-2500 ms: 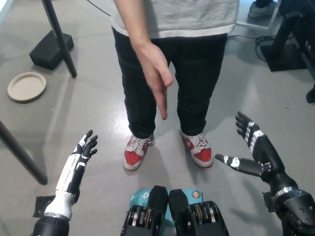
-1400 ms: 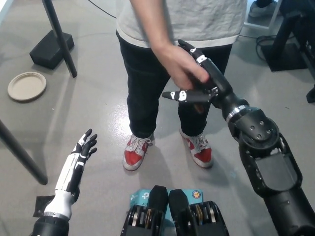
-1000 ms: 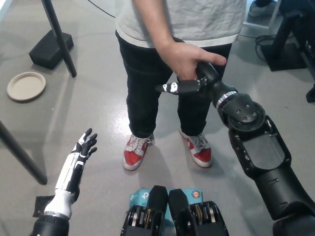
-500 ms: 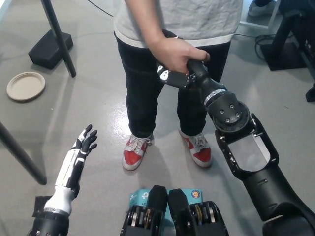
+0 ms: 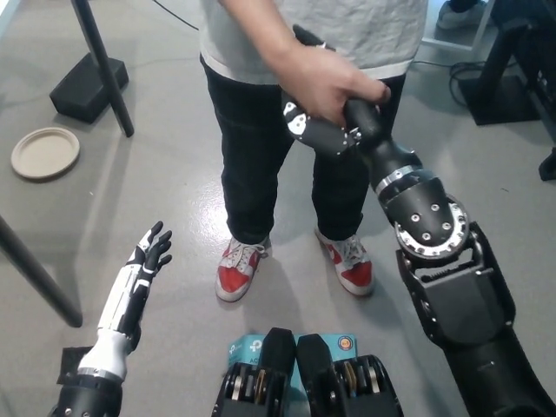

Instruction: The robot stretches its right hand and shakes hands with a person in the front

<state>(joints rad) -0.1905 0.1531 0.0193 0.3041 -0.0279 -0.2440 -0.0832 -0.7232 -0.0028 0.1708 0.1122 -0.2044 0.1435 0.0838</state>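
Holding the black right robot hand (image 5: 323, 130) open in the person's hand (image 5: 326, 82) up front, I'd keep the grip light and the pumping small, while the white left robot hand (image 5: 149, 258) rests open, low.

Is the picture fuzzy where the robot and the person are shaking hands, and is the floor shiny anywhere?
In the head view, the person's hand wrapped around the robot's black right hand looks slightly soft, while the red-and-white shoes and the white left hand, resting open at the lower left, are crisp. The grey floor shows pale glare patches beside the person's legs.
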